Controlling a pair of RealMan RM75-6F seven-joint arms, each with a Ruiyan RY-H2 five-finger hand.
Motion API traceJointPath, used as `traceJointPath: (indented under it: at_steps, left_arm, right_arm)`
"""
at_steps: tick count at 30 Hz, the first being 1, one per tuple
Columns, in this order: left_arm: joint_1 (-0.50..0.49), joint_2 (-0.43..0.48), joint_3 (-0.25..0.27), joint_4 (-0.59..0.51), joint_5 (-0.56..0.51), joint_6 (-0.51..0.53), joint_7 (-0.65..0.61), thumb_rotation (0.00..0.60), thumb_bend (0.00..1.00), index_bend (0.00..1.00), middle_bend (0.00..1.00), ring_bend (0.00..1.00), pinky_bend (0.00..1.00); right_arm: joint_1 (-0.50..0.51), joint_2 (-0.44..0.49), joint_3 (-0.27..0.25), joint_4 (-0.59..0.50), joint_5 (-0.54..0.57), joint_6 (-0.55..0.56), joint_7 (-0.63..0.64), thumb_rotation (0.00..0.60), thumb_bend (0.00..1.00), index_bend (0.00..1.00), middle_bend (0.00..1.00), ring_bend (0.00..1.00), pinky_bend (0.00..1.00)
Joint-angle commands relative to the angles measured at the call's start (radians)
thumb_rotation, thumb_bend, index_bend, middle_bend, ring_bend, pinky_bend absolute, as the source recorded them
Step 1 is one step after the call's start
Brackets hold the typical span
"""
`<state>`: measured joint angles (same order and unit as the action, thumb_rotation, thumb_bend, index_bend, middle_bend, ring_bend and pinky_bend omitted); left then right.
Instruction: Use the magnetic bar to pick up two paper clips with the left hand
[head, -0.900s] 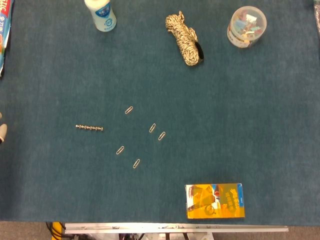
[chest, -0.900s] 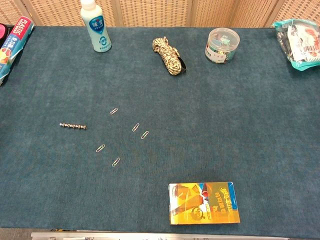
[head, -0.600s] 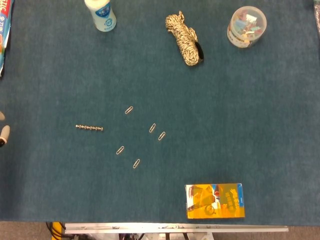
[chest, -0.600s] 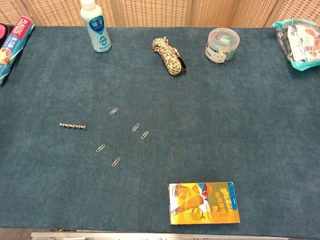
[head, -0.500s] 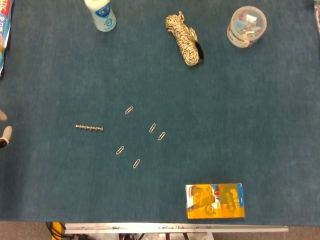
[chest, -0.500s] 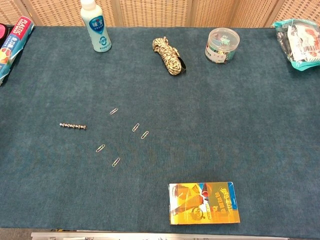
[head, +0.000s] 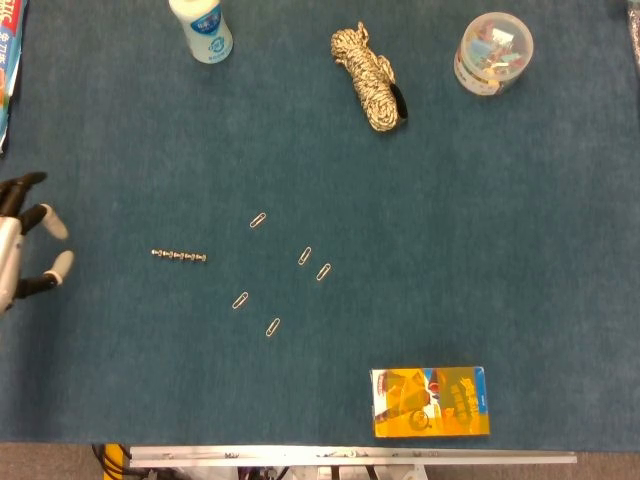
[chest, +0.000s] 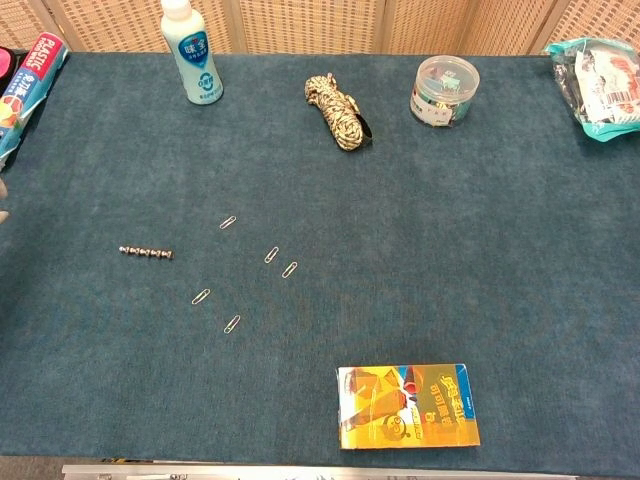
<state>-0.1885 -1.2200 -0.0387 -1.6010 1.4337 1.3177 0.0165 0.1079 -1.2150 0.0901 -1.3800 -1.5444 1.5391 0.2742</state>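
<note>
A short beaded metal magnetic bar (head: 179, 256) (chest: 146, 252) lies flat on the blue cloth, left of centre. Several paper clips are scattered to its right; the nearest ones are at the upper clip (head: 258, 220) (chest: 228, 222) and a lower clip (head: 240, 300) (chest: 201, 296). My left hand (head: 22, 250) shows at the left edge of the head view, fingers spread and holding nothing, well left of the bar. In the chest view only a sliver of it shows at the left border. My right hand is in neither view.
Along the far edge stand a white bottle (head: 201, 28), a coiled rope (head: 371, 76) and a clear tub of clips (head: 493, 52). A yellow box (head: 430, 401) lies near the front edge. A packet (chest: 601, 80) sits far right, another (chest: 25, 85) far left.
My left hand has come further into the head view from the left edge, toward the bar, with more of its spread fingers showing. The bar and clips have not moved.
</note>
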Motion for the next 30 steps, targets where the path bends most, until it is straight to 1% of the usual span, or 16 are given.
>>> traceJointPath:
  at_steps: [1,5,9,16,22,30]
  left_arm:
    - [-0.028,0.0,0.004,0.012,0.01,-0.041,-0.011,0.6,0.27,0.51,0.15,0.09,0.22]
    - [-0.056,-0.013,0.006,0.036,0.004,-0.093,-0.016,0.6,0.27,0.51,0.13,0.06,0.19]
    - [-0.078,-0.024,0.007,0.052,-0.004,-0.13,-0.018,0.6,0.27,0.51,0.13,0.05,0.17]
    - [-0.108,-0.033,0.011,0.062,-0.03,-0.192,-0.005,0.6,0.27,0.51,0.12,0.05,0.17]
    - [-0.136,-0.047,0.019,0.077,-0.039,-0.242,0.003,0.6,0.27,0.47,0.1,0.03,0.16]
    - [-0.166,-0.061,0.02,0.097,-0.053,-0.291,-0.008,0.6,0.27,0.46,0.1,0.03,0.16]
  right_arm:
    - [-0.005,0.001,0.0,-0.002,0.004,0.004,0.001,0.6,0.1,0.4,0.3,0.21,0.3]
    - [-0.009,0.0,-0.001,-0.003,0.011,0.004,-0.004,0.6,0.1,0.4,0.3,0.21,0.3]
    - [-0.008,0.0,0.0,-0.004,0.013,-0.001,-0.008,0.6,0.1,0.4,0.3,0.21,0.3]
    - [0.0,0.0,0.002,-0.002,0.009,-0.009,-0.006,0.6,0.1,0.4,0.3,0.21,0.3]
    - [0.002,0.001,0.003,-0.001,0.007,-0.007,-0.005,0.6,0.1,0.4,0.3,0.21,0.3]
    - [0.0,0.002,0.004,0.001,0.011,-0.008,-0.004,0.6,0.1,0.4,0.3,0.21,0.3]
